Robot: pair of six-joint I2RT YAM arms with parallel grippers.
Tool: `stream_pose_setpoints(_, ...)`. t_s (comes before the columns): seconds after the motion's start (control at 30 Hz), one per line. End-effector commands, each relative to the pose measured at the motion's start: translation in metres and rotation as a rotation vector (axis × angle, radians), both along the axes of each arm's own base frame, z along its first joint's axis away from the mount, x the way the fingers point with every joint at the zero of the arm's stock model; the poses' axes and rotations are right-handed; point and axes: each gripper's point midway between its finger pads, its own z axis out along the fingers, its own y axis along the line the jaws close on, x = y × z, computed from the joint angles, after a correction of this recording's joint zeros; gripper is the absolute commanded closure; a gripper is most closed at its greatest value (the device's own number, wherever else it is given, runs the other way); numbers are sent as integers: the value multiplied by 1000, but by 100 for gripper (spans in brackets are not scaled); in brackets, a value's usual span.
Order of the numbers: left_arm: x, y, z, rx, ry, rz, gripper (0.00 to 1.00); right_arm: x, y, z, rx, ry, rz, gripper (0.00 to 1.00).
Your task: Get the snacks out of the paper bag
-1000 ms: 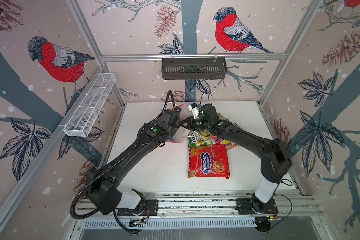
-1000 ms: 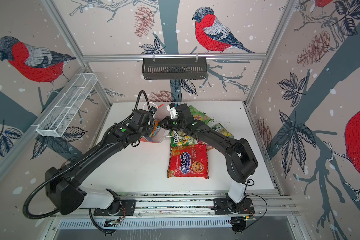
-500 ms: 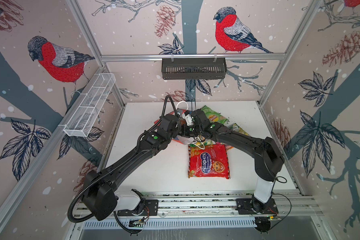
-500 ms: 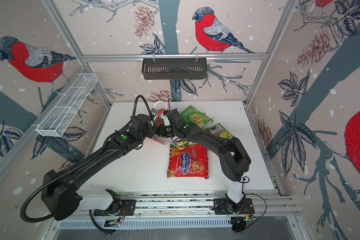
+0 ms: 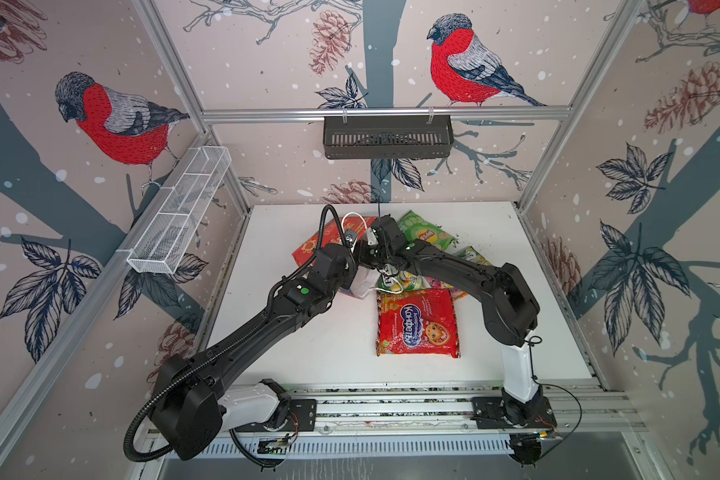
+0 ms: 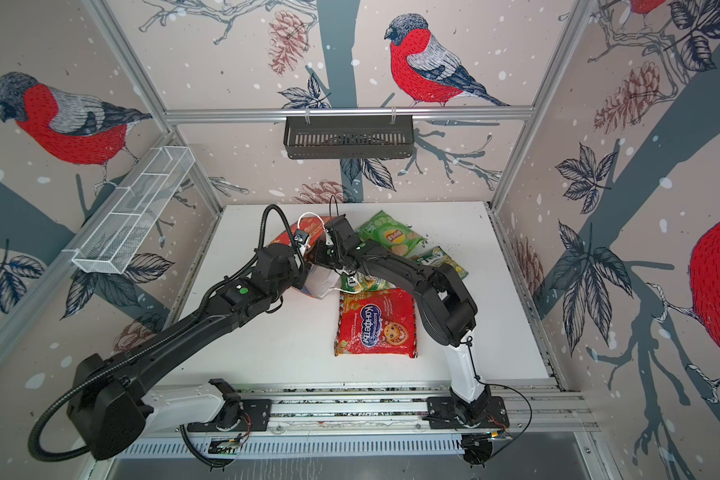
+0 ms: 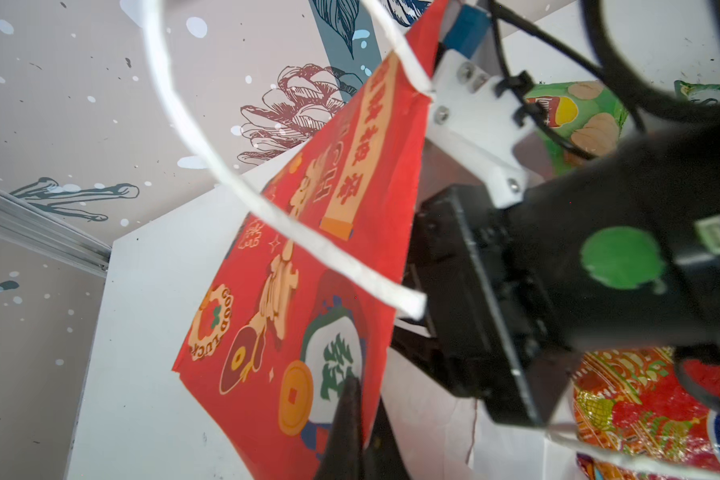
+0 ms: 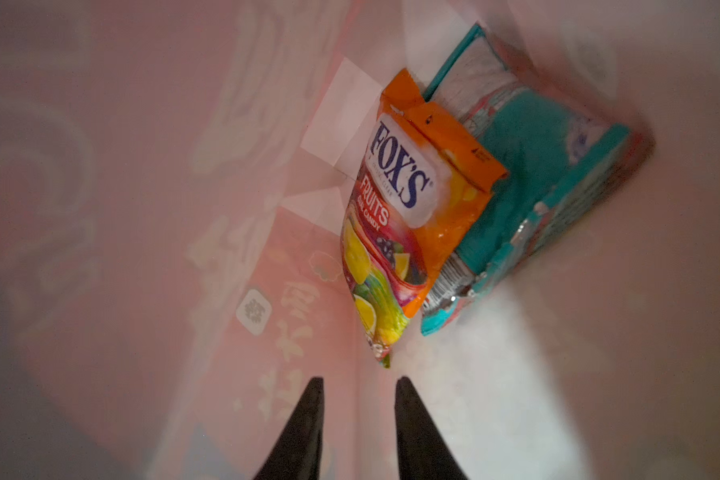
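The left gripper (image 7: pixel 360 399) was clamped on the paper bag (image 7: pixel 308 249); the right gripper (image 8: pixel 358 380), partly spread and empty, had the Fox's pack (image 8: pixel 400 232) just ahead

in a top view the chip bag (image 5: pixel 425 235) lies at three o'clock of the paper bag (image 5: pixel 314 245), the large packet (image 5: pixel 416 324) at four o'clock, and a fox's candy pack (image 8: pixel 400 216) lies inside the bag.

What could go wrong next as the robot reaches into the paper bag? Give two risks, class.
The right gripper, open inside the paper bag, sits short of the orange candy packet; closing here might catch the bag's wall instead. The left gripper pinches only the bag's edge, so a tug could tear it or slip off.
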Motion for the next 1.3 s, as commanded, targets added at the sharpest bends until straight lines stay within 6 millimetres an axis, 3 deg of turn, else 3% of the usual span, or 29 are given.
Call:
stream_pose_setpoints(0.0, 2, -9, 1, -57, -6, -14, 100, 0, 8, -3, -11, 16, 6, 66)
stream_pose_setpoints(0.2, 3, -8, -7, -64, 0, -2, 100, -1, 5, -12, -70, -5, 9, 65)
stream_pose_setpoints(0.4, 7, -2, 1, -81, 4, 41, 100, -16, -21, -3, -64, -75, 61, 66)
stream_pose_setpoints(0.5, 9, 3, 12, -101, -1, 43, 100, -28, -43, 16, -62, -201, 107, 65)
stream_pose_setpoints(0.7, 14, 5, 30, -125, 49, -34, 100, -53, -105, 87, -29, -546, 112, 61)
stream_pose_setpoints(0.8, 12, 5, 35, -102, 71, -73, 100, -47, -138, 112, -117, -682, 17, 54)
stream_pose_setpoints(0.9, 9, 5, 36, -83, 87, -107, 100, -34, -152, 126, -205, -765, -5, 51)
stream_pose_setpoints(1.17, 3, 2, 32, -96, 112, -158, 100, 13, -140, 142, -389, -871, 48, 47)
stream_pose_setpoints(1.27, 2, 0, 32, -109, 113, -170, 100, 18, -132, 143, -409, -873, 96, 47)
